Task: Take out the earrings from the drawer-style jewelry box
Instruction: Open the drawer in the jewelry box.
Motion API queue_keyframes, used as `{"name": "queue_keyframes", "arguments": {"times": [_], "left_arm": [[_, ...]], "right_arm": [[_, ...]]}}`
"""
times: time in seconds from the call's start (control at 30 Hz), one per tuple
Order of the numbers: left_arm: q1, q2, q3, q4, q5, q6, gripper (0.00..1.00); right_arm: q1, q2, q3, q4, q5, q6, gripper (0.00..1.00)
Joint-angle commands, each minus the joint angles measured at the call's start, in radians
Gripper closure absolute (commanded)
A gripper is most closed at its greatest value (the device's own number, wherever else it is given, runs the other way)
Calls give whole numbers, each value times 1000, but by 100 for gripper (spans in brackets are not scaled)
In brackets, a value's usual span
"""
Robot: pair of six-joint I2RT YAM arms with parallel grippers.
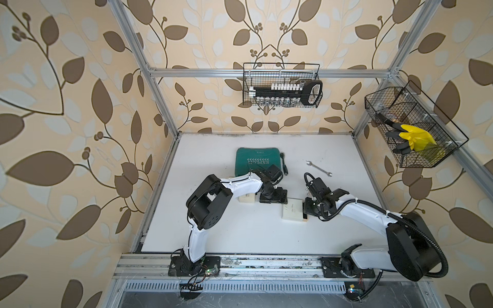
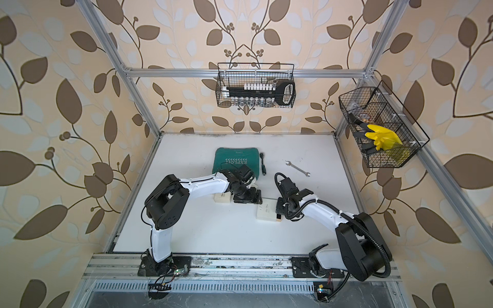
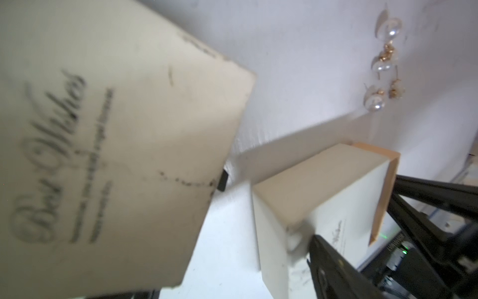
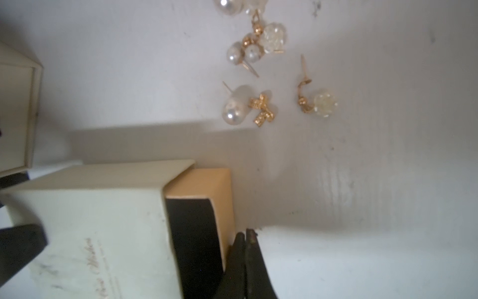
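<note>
The jewelry box is lying on the table, its drawer sticking partly out. Just beside the drawer, the right fingers are pressing together, gripping nothing. The left fingers are standing wide open. Beyond, the earrings are lying loose on the table.

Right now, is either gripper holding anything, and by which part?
Nothing visibly held: the left gripper is open by the jewelry box, the right gripper shut, empty, at its drawer.
</note>
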Motion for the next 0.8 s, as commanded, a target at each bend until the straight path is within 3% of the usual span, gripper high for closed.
{"name": "queue_keyframes", "arguments": {"times": [0.0, 0.3, 0.53, 0.77], "left_arm": [[-2, 11, -51, 21, 177, 15, 12], [-19, 61, 21, -149, 178, 82, 14], [-19, 84, 50, -321, -11, 87, 19], [-19, 130, 54, -384, -133, 66, 20]], "right_arm": [[-3, 13, -16, -18, -31, -29, 100], [1, 11, -11, 17, -68, -37, 100], [3, 4, -4, 8, -50, -37, 100], [7, 4, -8, 0, -39, -38, 100]]}}
